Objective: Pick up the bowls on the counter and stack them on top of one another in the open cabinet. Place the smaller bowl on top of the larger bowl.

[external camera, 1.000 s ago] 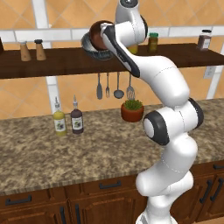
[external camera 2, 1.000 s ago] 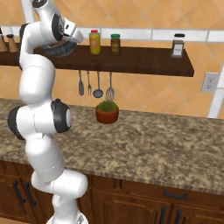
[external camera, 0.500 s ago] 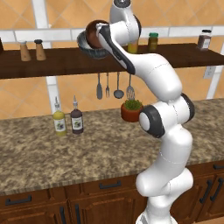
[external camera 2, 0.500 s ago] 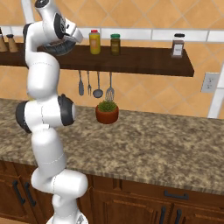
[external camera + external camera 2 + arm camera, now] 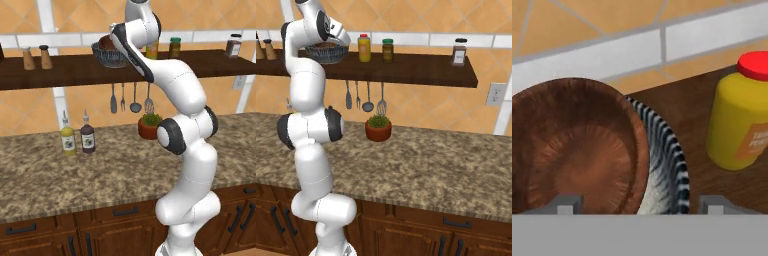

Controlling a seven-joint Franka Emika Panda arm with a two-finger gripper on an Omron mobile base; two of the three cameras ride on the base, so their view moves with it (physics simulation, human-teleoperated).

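Two bowls, stacked on the wall shelf (image 5: 421, 75): small brown bowl (image 5: 577, 155) nested inside larger grey-blue bowl (image 5: 664, 165), ribbed rim showing past the brown one in the hand view. Same pair seen as one stack near the shelf's middle in both base views, brown bowl (image 5: 106, 42) on top of the grey-blue bowl (image 5: 109, 56).

Hand (image 5: 639, 204) above the stack, fingers spread wide, one tip over the inside of the brown bowl, the other out past the rims of both bowls, gripping nothing.

On the shelf beside the stack: one yellow jar (image 5: 364, 48) with red lid, one green-lidded jar (image 5: 387, 50), one dark spice jar (image 5: 458, 52) far along, two brown shakers (image 5: 36, 57) at the other end.

Under the shelf: four hanging utensils (image 5: 365, 95). On the worktop (image 5: 446, 170): one potted plant (image 5: 378, 128), two bottles (image 5: 77, 136).
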